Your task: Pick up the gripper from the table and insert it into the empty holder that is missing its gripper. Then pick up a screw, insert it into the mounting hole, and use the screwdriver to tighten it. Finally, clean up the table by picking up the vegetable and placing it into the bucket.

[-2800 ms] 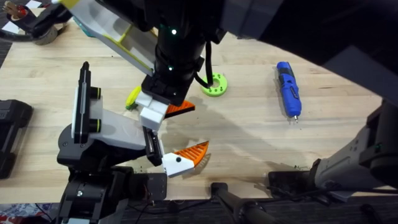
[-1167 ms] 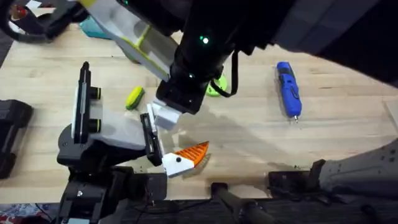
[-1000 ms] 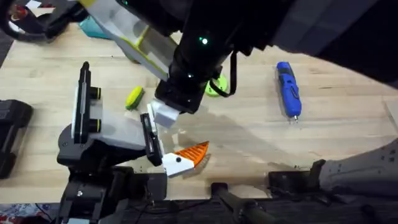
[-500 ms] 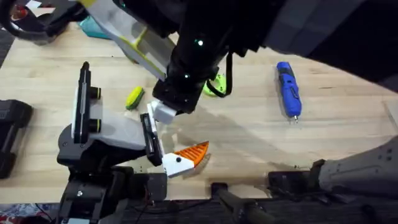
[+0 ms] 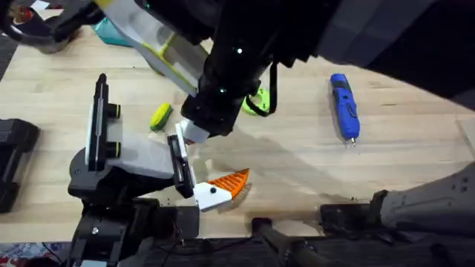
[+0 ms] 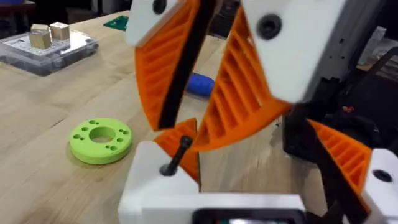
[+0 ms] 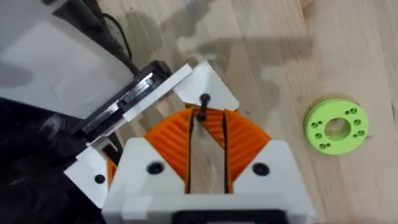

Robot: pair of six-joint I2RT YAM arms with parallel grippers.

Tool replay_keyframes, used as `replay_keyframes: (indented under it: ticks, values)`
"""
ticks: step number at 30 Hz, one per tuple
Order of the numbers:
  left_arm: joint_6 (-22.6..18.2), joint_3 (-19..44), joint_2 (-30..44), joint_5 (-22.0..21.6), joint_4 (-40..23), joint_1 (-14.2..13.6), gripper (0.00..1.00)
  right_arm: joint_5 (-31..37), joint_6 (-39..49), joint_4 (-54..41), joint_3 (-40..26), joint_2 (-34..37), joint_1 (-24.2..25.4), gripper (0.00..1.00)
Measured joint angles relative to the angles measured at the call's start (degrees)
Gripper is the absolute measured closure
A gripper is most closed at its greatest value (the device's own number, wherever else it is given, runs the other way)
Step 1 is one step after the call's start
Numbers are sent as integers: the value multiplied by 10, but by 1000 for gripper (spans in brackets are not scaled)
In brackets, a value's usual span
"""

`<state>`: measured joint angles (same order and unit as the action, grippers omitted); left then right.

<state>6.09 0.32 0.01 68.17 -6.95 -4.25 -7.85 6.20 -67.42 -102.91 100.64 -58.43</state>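
Pale wood-grain table (image 5: 297, 163) carries everything, and the holder (image 5: 133, 156) at its near edge serves as the landmark: a grey-and-white shell with black upright plates and lime rings.

The right gripper (image 7: 203, 115) has white fingers with orange ribbed pads. It hangs directly over the holder's white mounting block, its pads standing apart. A small black screw (image 7: 203, 104) leans near their tips, not pinched between them. The orange wedge (image 6: 179, 135) already sits in that block, ridged face up. A second ribbed orange finger shows on the holder's other side.

In the left wrist view the screw's shaft leans rather than standing square to the block, its lower end touching the white face. The coming move probably turns on that tilt. The shaft likely has to come in line with the hole before it will drop in. The right arm is the one at the block.

The blue pen-shaped screwdriver (image 5: 344, 106) lies well apart from the holder, beyond the flat green disc (image 7: 336, 127), its silver tip toward the near edge. The yellow-green vegetable (image 5: 159, 116) lies just behind the holder, oval and smooth.
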Motion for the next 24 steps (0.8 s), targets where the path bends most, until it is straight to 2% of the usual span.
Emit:
replay_keyframes:
  ticks: [18,24]
  values:
    - [0,0,0,0,0,0,14,-3,-1,0,0,0,0,987]
    - [0,0,0,0,0,0,14,-4,-2,1,0,0,0,994]
